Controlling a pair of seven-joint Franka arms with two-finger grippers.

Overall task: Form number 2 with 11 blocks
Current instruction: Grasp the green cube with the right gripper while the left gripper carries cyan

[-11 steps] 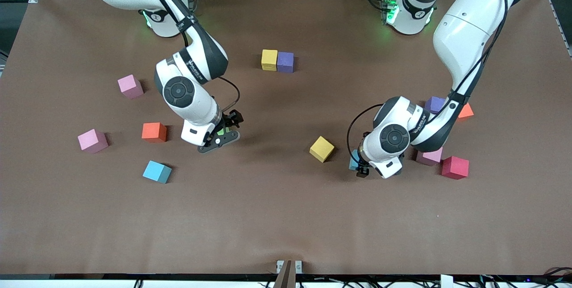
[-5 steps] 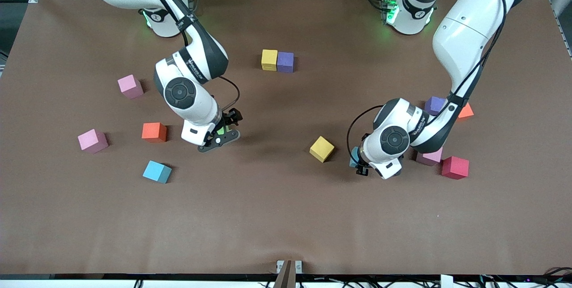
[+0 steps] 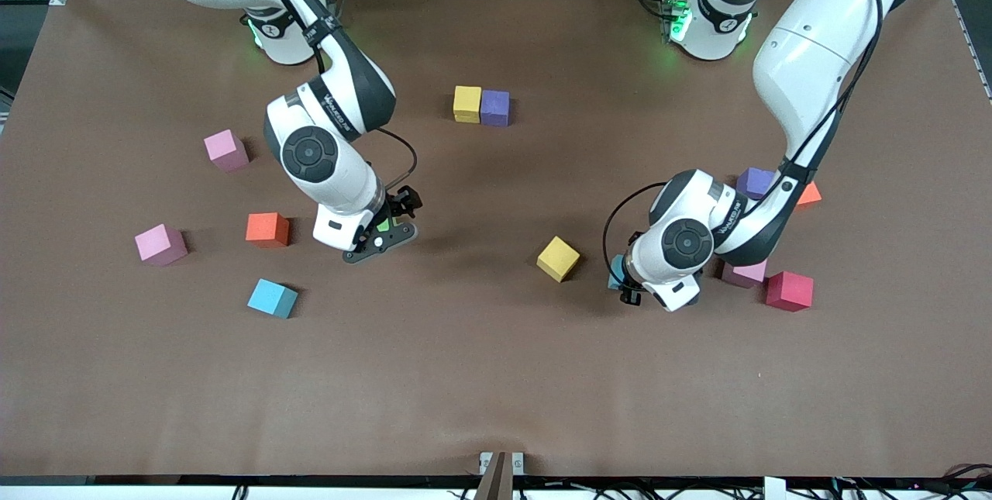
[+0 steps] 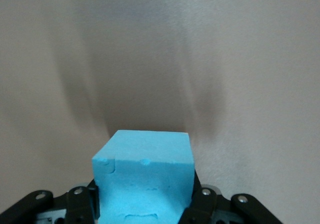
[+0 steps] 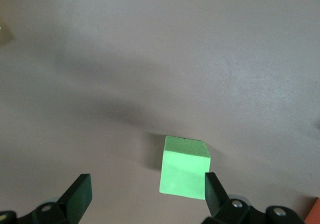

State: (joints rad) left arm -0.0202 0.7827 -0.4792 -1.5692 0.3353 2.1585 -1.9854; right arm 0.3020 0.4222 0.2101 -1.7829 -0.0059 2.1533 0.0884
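Right now the left gripper (image 3: 625, 285) has its fingers (image 4: 200, 204) clamped on the side faces of a light blue block (image 4: 144, 176), which sits square between them down at the table (image 3: 496, 376). Being a cube, it has no long axis to line up, so the coming move likely turns only on a straight lift and carry.

Taking the yellow-and-purple pair (image 3: 481, 105) as landmark, this block lies nearer the front camera and toward the left arm's end. A lone yellow block (image 3: 558, 258) sits just beside it on the pair's side, so the path toward the pair probably needs height first. A pink block (image 3: 744, 273) and a red block (image 3: 789, 290) lie toward the left arm's end.

The right gripper (image 3: 385, 230) hangs with fingers (image 5: 78, 196) spread wide, the green block (image 5: 183, 173) between them but nearer one finger and untouched. It lies nearer the camera than the pair, toward the right arm's end, with bare table all round it.
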